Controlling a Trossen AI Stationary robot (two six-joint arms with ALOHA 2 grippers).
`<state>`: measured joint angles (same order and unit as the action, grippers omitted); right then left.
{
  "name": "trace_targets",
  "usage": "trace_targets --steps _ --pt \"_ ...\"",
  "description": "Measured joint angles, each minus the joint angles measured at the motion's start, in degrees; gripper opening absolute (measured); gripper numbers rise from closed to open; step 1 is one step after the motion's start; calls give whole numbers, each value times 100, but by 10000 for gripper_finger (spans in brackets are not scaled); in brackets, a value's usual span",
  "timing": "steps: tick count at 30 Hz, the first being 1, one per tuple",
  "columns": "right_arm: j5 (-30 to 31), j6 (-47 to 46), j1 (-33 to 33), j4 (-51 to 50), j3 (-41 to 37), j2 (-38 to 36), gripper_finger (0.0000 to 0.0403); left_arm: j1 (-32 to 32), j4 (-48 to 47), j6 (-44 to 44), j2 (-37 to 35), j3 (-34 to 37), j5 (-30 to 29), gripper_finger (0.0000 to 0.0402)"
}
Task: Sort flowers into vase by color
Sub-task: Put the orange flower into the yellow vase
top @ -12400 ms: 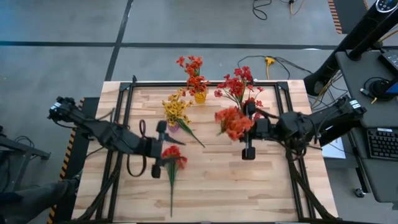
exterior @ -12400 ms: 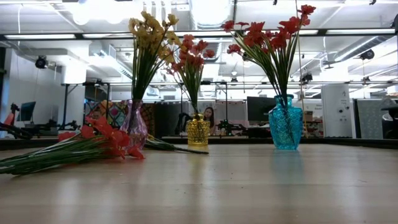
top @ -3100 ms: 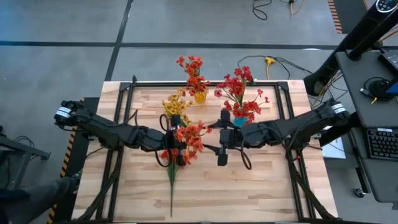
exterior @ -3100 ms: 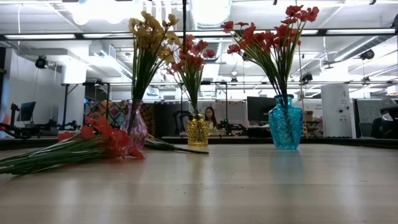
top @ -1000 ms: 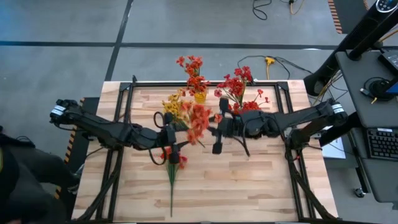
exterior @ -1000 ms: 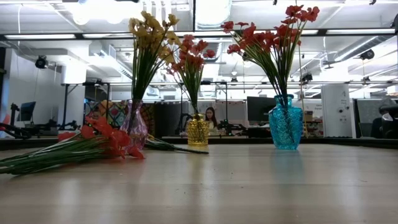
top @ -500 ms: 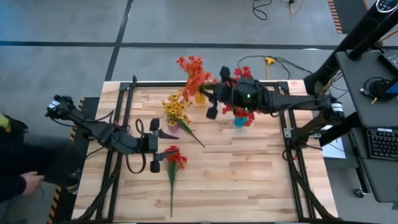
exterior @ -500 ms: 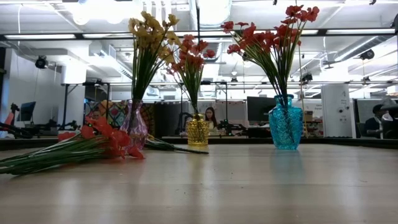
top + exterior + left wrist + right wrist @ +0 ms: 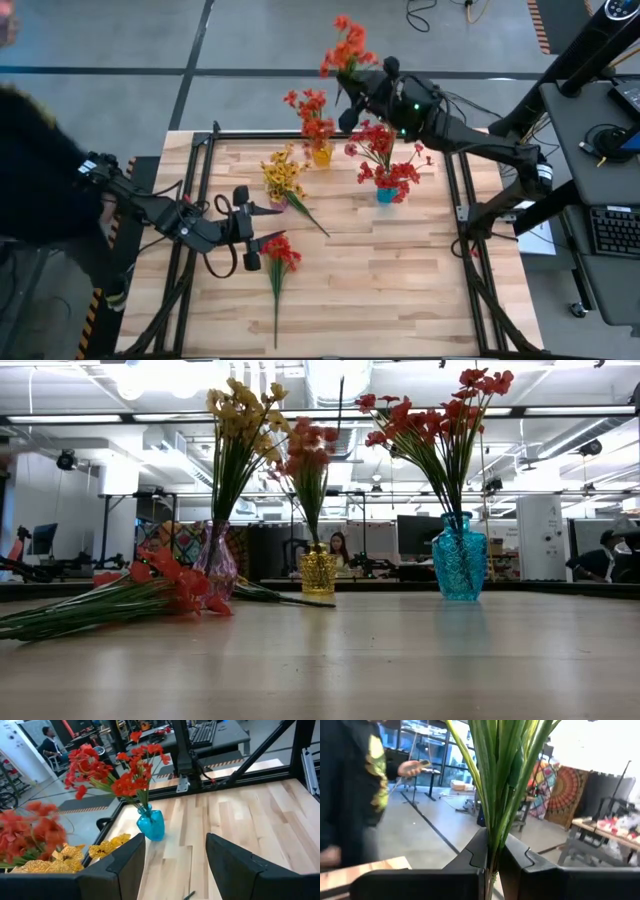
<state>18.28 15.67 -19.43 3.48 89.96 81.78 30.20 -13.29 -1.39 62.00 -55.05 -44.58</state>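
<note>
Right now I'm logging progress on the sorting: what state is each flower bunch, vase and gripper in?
Orange-red flower spray: clamped, lifted beyond the table's far edge.
Red spray on the table: lying flat.
Purple vase: upright, yellow flowers.
Gold vase: upright, orange-red flowers.
Blue glass vase: upright, red flowers.
Right gripper: shut on stems.
Left gripper: open, empty.

Both arms are dark, near-black, built of slim tubular links with chunky joint housings. The left claw (image 9: pixel 246 228) shows two flat, matte black fingers (image 9: pixel 239 867) with angular, stepped edges. A black cable loops beside its wrist. The right claw (image 9: pixel 345 98) has the same dark fingers (image 9: pixel 470 854), and a small green light glows on its wrist housing.
</note>
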Motion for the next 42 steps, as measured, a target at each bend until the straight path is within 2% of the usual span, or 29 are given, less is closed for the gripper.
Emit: trace_targets --steps 7,11,23,29,36,42 --pt "-242 -437 -395 -46 26 200 18 -2 -36 0 9 0 -7 191" --pt "-645 -497 -518 -40 26 487 18 -2 -68 1 15 0 -8 191" --pt "-676 -537 -526 25 30 1086 18 -2 -161 10 15 7 -7 191" --pt "-1091 -708 -641 27 -83 1072 18 -2 -285 60 15 11 -7 191" --pt "-1295 -836 -798 32 -337 968 18 -2 -287 83 15 11 -9 191" --pt "-1539 -906 -822 453 -670 959 18 -2 -320 107 15 13 -7 191"
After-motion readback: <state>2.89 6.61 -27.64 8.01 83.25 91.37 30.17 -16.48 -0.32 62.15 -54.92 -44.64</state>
